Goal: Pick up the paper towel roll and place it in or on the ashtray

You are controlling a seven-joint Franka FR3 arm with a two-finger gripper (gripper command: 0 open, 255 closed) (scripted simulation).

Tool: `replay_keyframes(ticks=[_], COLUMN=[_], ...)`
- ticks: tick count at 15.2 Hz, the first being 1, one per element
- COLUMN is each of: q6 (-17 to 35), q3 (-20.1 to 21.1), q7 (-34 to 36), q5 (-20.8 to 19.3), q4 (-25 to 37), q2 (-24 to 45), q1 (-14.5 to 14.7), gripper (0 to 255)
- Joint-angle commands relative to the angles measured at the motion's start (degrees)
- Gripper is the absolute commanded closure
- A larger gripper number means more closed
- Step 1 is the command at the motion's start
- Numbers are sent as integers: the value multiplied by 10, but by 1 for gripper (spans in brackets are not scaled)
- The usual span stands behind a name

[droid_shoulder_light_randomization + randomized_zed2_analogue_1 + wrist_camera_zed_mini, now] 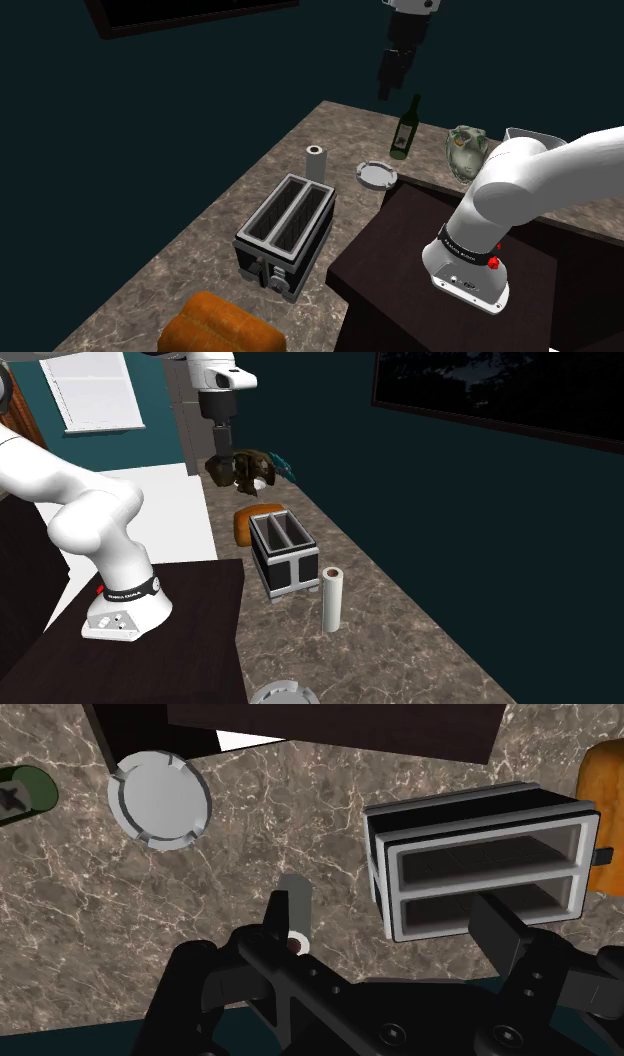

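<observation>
One paper towel roll [296,909] stands beside the toaster [480,864]; your end effector [383,907] hangs above, open and empty, poised to descend.

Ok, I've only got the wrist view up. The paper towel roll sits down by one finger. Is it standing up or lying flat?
Observer: Standing. In the shoulder view the paper towel roll is on end on the counter, apart from both the toaster and the ashtray.
Operator: How far up is the gripper?
Observer: The gripper hangs well above the counter, nowhere near the roll's top.
Operator: Anything tall next to the ashtray?
Observer: Yes, a green bottle stands upright just beyond the ashtray, not touching it.
</observation>
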Motion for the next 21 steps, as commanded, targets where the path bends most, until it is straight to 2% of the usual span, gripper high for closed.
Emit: replay_keyframes(ticks=[1,11,21], q6=[0,205,381], q3=[0,-2,-3], q7=[0,-14,-18], q5=[0,-15,-35], q4=[0,-43,-1], q2=[0,157,370], q1=[0,-8,-17], gripper=[0,0,0])
